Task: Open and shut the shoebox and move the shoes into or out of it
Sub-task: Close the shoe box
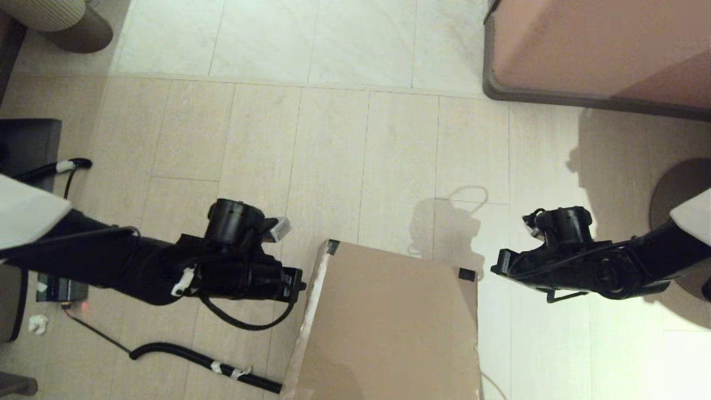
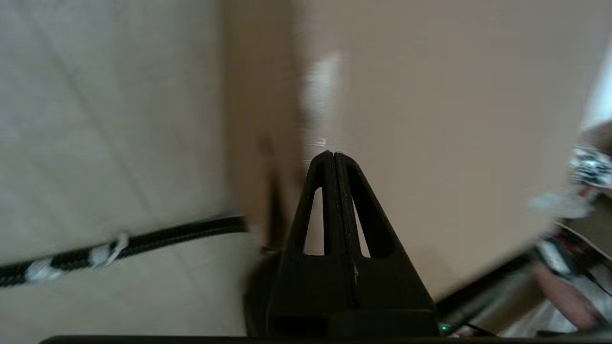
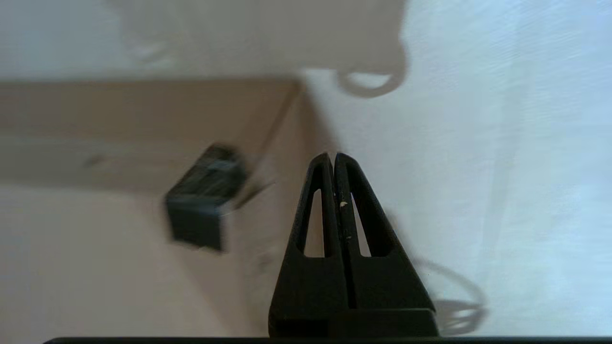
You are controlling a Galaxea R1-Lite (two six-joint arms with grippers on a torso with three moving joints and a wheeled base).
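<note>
The shoebox [image 1: 389, 322] is plain brown cardboard and stands on the floor at the near middle. Its lid is down, with dark tape [image 1: 466, 274] on the far corners. No shoes are in view. My left gripper [image 1: 297, 286] hangs just left of the box; in the left wrist view the left gripper [image 2: 333, 154] is shut and empty, tips close to the box's side [image 2: 430, 119]. My right gripper [image 1: 496, 269] hovers just right of the far right corner. In the right wrist view the right gripper [image 3: 333, 155] is shut and empty beside the taped corner [image 3: 203, 205].
A pinkish-brown furniture block with a grey base [image 1: 600, 50] fills the far right. A black ribbed cable [image 1: 194, 358] lies on the floor left of the box, and this cable [image 2: 143, 241] also shows in the left wrist view. A round base [image 1: 680, 194] sits at the right edge.
</note>
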